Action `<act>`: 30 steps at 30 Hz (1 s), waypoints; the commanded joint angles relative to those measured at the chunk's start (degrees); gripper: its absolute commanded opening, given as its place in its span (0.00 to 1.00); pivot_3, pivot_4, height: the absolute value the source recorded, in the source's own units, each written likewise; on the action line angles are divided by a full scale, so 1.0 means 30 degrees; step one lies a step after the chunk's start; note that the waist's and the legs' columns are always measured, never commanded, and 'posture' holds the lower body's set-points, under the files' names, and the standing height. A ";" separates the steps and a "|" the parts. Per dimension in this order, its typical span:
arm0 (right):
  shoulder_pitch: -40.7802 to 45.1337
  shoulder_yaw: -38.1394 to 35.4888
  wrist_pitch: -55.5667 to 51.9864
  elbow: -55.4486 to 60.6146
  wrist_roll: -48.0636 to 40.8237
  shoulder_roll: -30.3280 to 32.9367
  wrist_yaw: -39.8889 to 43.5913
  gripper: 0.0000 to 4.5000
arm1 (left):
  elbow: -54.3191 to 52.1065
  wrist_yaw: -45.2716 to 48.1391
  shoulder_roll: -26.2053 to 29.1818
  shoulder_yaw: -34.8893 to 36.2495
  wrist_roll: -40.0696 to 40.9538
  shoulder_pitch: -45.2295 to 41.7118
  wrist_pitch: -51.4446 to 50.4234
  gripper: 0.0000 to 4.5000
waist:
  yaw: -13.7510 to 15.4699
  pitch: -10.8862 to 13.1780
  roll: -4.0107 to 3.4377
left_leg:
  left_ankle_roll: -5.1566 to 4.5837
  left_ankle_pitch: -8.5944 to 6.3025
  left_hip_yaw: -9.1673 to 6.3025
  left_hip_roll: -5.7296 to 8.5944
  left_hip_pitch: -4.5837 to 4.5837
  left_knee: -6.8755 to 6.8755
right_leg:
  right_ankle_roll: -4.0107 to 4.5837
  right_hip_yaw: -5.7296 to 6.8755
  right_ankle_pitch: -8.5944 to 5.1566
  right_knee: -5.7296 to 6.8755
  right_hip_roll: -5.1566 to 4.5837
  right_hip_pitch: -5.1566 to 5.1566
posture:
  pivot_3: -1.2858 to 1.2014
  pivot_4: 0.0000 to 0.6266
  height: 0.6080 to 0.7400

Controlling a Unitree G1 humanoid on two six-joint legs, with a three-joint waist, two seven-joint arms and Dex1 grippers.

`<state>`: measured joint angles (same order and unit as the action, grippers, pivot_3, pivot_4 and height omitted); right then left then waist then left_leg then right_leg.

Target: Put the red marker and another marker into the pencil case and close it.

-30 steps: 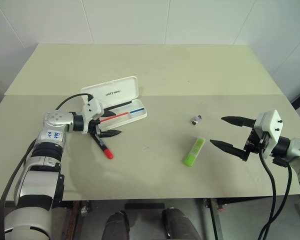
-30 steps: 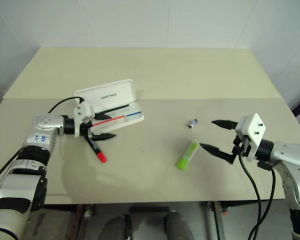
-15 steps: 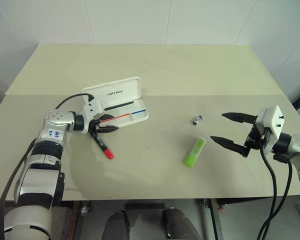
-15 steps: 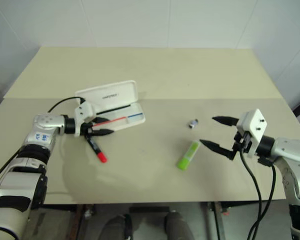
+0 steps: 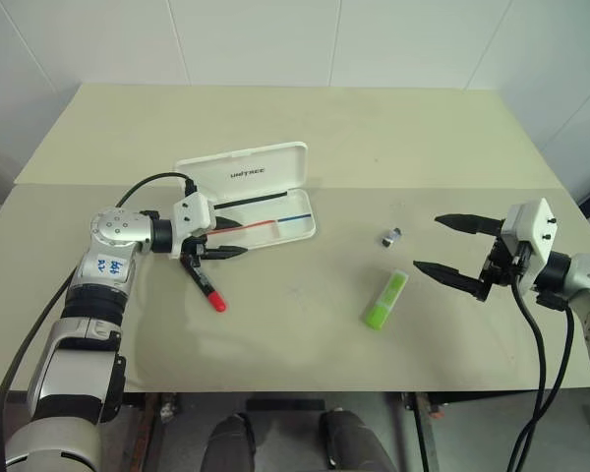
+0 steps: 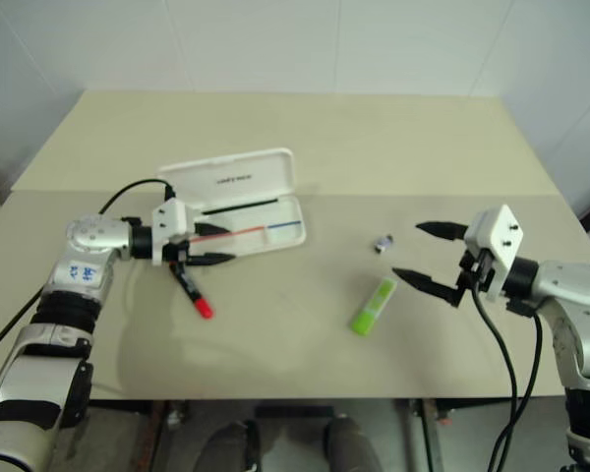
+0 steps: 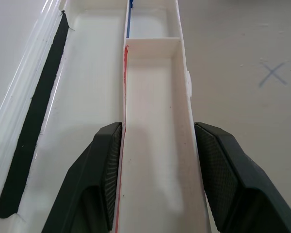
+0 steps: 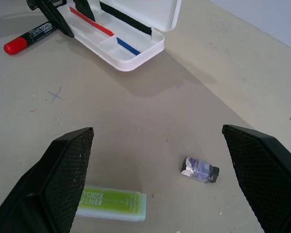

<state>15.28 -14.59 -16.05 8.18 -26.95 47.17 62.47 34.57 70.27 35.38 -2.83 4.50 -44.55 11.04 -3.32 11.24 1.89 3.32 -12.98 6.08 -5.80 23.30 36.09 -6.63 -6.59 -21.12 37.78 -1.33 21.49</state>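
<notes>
While the pencil case (image 5: 246, 192) tray is gripped by the left claw (image 5: 222, 240), both markers remain outside; the right claw (image 5: 452, 251) is held wide.

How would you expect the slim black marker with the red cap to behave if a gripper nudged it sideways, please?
The slim black marker with the red cap is round-barrelled and lies flat on the smooth table, so it would probably roll. It looks rigid and light.
</notes>
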 commanded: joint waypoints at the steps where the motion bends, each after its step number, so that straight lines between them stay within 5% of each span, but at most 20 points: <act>1: 0.0316 -0.0219 0.0340 -0.0029 -0.0012 0.0551 0.0268 1.00 | -0.2658 0.0899 0.0366 0.0061 0.1061 0.0782 -0.0374 0.44 | 0.0006 0.0000 0.0000 | 0.0000 0.0000 0.0001 0.0001 0.0000 0.0001 | 0.0000 -0.0002 0.0000 0.0001 0.0000 0.0000 | 0.52 0.24 1.00; 11: -0.0053 -0.0495 0.0232 0.0139 -0.0172 0.0908 0.0266 1.00 | -0.6732 0.1842 -0.0035 -0.1148 0.1685 0.2876 -0.1997 0.44 | 0.0020 0.0000 0.0001 | -0.0007 -0.0004 -0.0002 0.0002 -0.0001 0.0014 | -0.0002 -0.0008 0.0001 0.0003 -0.0002 -0.0003 | 0.52 0.24 1.00; 30: -0.1937 -0.1757 -0.0279 0.1513 -0.0974 0.1183 0.0125 1.00 | -0.6235 0.0887 -0.1138 -0.2827 0.0810 0.3314 -0.1980 0.44 | 0.0026 0.0000 0.0000 | -0.0010 -0.0005 -0.0010 0.0006 -0.0001 0.0008 | -0.0005 -0.0019 0.0003 -0.0002 -0.0001 -0.0005 | 0.52 0.24 1.00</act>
<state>9.62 -16.82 -16.94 10.67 -28.32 49.83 62.76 16.52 73.32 32.14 -11.50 6.54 -34.93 4.96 -3.25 11.24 1.89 3.29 -13.00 6.05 -5.78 23.29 36.12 -6.64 -6.65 -21.11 37.77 -1.34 21.47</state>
